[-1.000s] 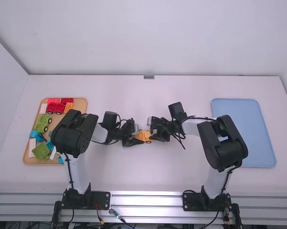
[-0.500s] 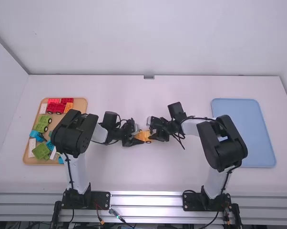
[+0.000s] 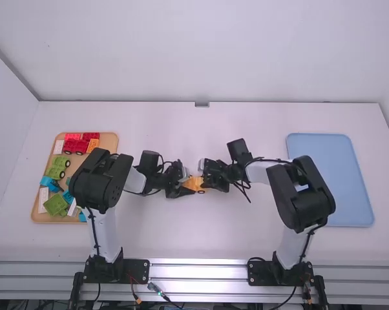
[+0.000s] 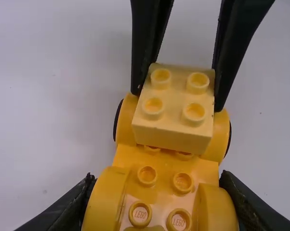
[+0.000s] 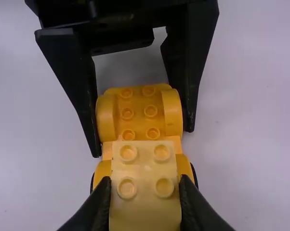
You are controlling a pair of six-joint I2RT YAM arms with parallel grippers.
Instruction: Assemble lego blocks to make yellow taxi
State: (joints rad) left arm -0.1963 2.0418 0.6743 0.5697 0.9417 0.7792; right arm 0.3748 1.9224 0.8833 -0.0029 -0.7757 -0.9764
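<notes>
Left wrist view: pressing at a slant, the right gripper (image 4: 182,96) could leave the pale yellow block (image 4: 175,127) cocked, perhaps half-seated; its jaws pinch that block, parted its width, while the left gripper (image 4: 158,190) clamps the wheeled base (image 4: 164,166) underneath, mid-table

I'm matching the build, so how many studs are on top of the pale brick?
4 on the pale brick: two studs toward the left gripper, two toward the right gripper. None looks hidden.
</notes>
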